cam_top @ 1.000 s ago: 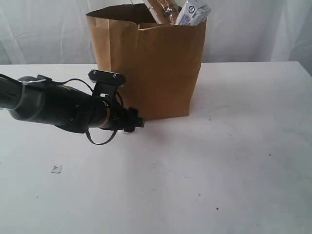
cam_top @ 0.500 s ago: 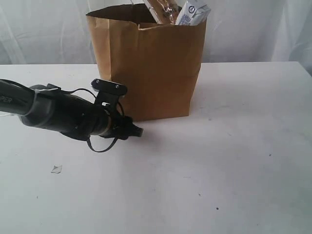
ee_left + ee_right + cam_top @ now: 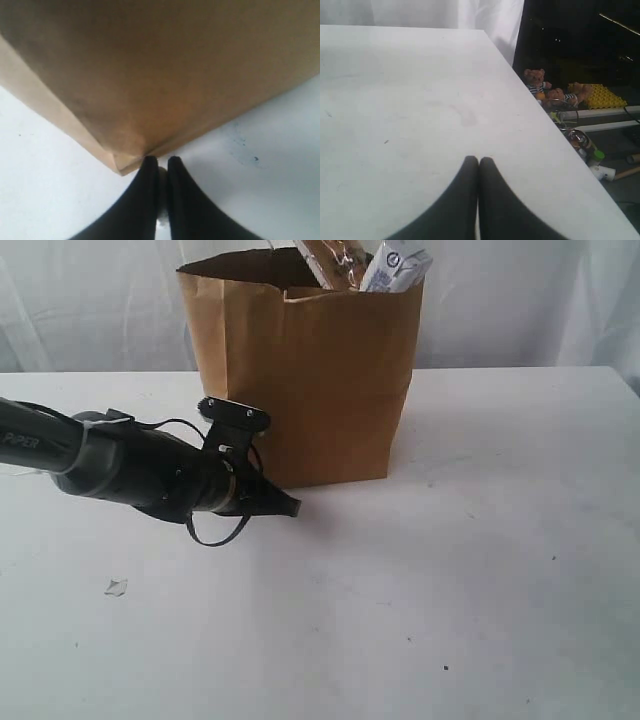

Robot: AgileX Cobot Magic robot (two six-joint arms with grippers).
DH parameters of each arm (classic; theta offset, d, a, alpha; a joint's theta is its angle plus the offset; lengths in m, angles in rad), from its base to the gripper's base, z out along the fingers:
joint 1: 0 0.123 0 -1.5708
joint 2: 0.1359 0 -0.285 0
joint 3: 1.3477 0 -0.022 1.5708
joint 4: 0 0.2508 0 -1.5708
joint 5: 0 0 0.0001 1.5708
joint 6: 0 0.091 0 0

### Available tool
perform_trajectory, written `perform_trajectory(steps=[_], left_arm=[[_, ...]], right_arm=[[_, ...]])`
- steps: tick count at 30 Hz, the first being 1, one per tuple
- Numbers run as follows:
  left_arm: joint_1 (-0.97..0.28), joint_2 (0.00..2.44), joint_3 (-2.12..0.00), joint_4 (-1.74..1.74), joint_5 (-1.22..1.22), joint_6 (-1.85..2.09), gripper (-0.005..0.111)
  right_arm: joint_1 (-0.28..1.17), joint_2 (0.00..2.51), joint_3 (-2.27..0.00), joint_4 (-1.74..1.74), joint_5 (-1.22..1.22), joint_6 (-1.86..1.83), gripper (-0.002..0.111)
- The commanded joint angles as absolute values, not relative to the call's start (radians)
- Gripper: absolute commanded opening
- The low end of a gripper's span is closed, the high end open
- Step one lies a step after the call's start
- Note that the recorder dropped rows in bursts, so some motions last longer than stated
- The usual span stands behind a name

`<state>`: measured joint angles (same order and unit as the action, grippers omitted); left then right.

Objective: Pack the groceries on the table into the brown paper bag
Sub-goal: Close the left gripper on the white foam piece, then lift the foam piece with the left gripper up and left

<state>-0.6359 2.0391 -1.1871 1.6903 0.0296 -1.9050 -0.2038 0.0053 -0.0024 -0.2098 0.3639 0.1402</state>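
The brown paper bag (image 3: 310,380) stands upright at the back middle of the white table (image 3: 470,580). A white-blue carton (image 3: 395,267) and a brown-orange pouch (image 3: 335,258) stick out of its open top. My left gripper (image 3: 290,507) lies low by the bag's front left bottom corner, its fingers drawn together. In the left wrist view that gripper (image 3: 161,159) almost touches the bag (image 3: 165,75), with only a narrow slit between the fingers and nothing recognisable in it. My right gripper (image 3: 479,160) is shut and empty over bare table (image 3: 410,100).
A small pale scrap (image 3: 116,587) lies on the table at the front left. White curtain hangs behind the table. The right wrist view shows the table's edge (image 3: 540,125), with teddy bears (image 3: 536,80) and clutter on the floor beyond.
My left arm has sunk towards the bag's bottom corner, and its fingers have closed. The bag has not moved.
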Motion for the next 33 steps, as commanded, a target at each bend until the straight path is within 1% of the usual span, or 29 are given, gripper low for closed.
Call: perform_trajectory(steps=[1, 12, 20, 24, 25, 28, 31, 33], left_arm=[[-0.641, 2.010, -1.182, 1.707, -0.012, -1.904, 0.000], [-0.637, 1.785, -1.083, 1.744, -0.007, -1.849, 0.000], [-0.565, 1.567, -1.015, 1.744, -0.016, -1.716, 0.000], [-0.503, 1.379, -1.011, 1.744, 0.007, -1.693, 0.000], [-0.491, 1.330, -1.015, 1.744, 0.021, -1.674, 0.000], [-0.480, 1.304, -1.065, 1.744, 0.022, -1.558, 0.000], [-0.480, 1.379, -1.181, 1.744, -0.033, -1.436, 0.000], [-0.475, 1.453, -1.266, 1.744, 0.056, -1.356, 0.000]], right_arm=[[-0.210, 0.000, 0.000, -0.217, 0.354, 0.135, 0.000], [-0.210, 0.000, 0.000, -0.217, 0.354, 0.135, 0.000], [-0.210, 0.000, 0.000, -0.217, 0.354, 0.135, 0.000], [-0.210, 0.000, 0.000, -0.217, 0.353, 0.135, 0.000], [-0.210, 0.000, 0.000, -0.217, 0.353, 0.135, 0.000], [-0.210, 0.000, 0.000, -0.217, 0.353, 0.135, 0.000], [-0.210, 0.000, 0.000, -0.217, 0.353, 0.135, 0.000], [-0.210, 0.000, 0.000, -0.217, 0.353, 0.135, 0.000]])
